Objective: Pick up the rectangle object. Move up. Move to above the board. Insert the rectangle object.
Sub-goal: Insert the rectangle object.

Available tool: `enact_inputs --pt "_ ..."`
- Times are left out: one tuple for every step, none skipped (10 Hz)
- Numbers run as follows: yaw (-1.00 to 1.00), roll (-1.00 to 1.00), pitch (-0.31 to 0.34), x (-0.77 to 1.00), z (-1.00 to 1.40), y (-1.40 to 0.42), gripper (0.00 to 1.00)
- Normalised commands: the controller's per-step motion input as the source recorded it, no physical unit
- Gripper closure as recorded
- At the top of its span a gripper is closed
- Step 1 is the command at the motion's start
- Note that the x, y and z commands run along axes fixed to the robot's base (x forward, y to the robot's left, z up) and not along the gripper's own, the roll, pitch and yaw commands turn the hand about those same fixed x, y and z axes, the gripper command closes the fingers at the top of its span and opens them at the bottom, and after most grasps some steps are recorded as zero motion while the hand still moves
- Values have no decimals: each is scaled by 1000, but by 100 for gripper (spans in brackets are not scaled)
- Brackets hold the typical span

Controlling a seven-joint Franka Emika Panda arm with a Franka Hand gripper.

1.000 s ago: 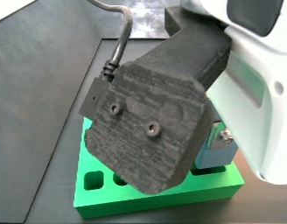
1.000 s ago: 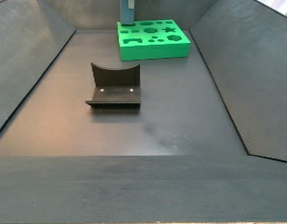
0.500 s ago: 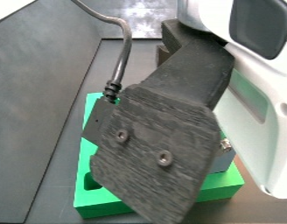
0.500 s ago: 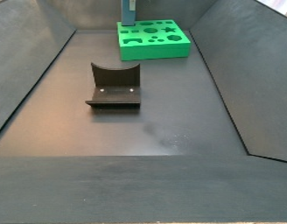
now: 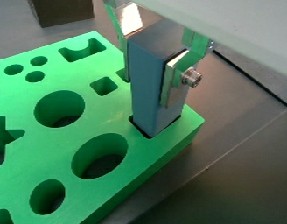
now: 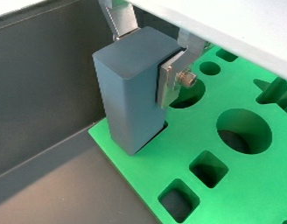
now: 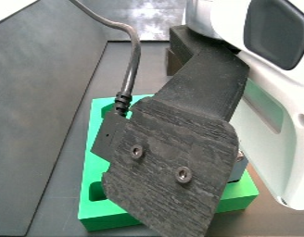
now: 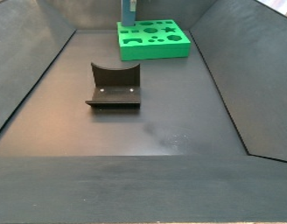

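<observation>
The rectangle object (image 5: 152, 87) is a slim light-blue block standing upright with its lower end inside a hole at a corner of the green board (image 5: 64, 74). My gripper (image 5: 152, 59) is shut on its upper part, one silver finger (image 5: 174, 77) flat against each side. Both wrist views show this: the block (image 6: 132, 92), the gripper (image 6: 143, 54) and the board (image 6: 234, 166). In a side view the block (image 8: 127, 10) rises from the board's (image 8: 154, 42) far left corner, and the gripper is above the frame. In a side view the dark wrist mount (image 7: 167, 176) hides the gripper.
The fixture (image 8: 115, 86), a dark bracket with a curved notch, stands on the dark floor in front of the board. Sloping grey bin walls (image 8: 29, 70) close in both sides. A black cable (image 7: 133, 65) runs to the wrist above the board (image 7: 105, 120).
In a side view the dark wrist mount has moved lower and covers more of the board. The block at the board's corner looks the same from the far side camera.
</observation>
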Motion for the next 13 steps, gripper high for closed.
enact_inputs --pt "-103 66 0 -11 -183 46 100" --pt "-174 77 0 -69 -103 123 100" --pt "-269 69 0 0 -11 69 100" --pt "-311 44 0 -26 0 63 100" --pt "-369 46 0 -86 0 106 100" --pt "-326 46 0 -71 -3 94 100" --pt "-214 49 0 -163 0 106 100" --pt "0 0 -6 -69 -11 0 100" --pt "151 30 -36 -20 -106 -14 100" --pt "251 149 0 106 0 -177 100" --pt "217 259 27 249 0 -194 100" --pt "206 316 43 277 0 -180 100" --pt "143 331 69 334 0 -180 100"
